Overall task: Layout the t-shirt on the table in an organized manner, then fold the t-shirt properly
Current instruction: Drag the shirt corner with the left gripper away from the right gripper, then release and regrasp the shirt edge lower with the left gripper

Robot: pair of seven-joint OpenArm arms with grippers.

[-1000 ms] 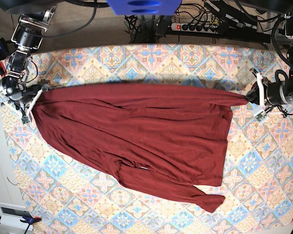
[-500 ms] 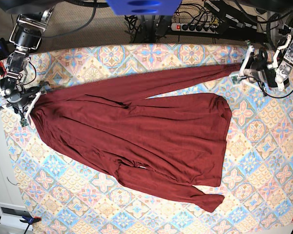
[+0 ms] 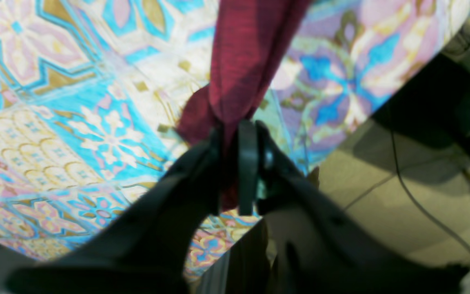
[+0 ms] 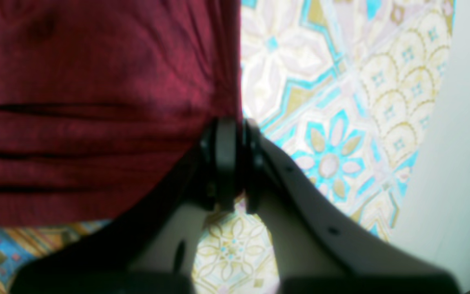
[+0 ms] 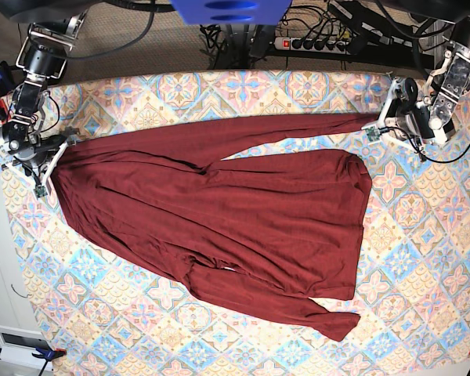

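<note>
The dark maroon t-shirt [image 5: 219,211] lies spread across the patterned table [image 5: 423,258]. One long sleeve [image 5: 282,128] stretches toward the back right. My left gripper [image 5: 378,125] is shut on that sleeve's end; the left wrist view shows its closed jaws pinching the fabric [image 3: 243,61] near the table's edge. My right gripper [image 5: 56,157] is shut on the shirt's left corner; in the right wrist view the cloth [image 4: 96,102] bunches in folds at the closed fingers [image 4: 225,163]. Another sleeve [image 5: 329,319] lies flat at the front.
A power strip and cables [image 5: 321,41] lie behind the table's back edge. A blue fixture [image 5: 223,9] sits at the top centre. The floor [image 3: 402,196] shows beyond the table's edge in the left wrist view. A pale wall [image 4: 455,163] borders the table's left side.
My left gripper carried the sleeve end from the table's right side toward the back right, pulling the sleeve away from the shirt body, then eased slightly forward. My right gripper stayed put.
</note>
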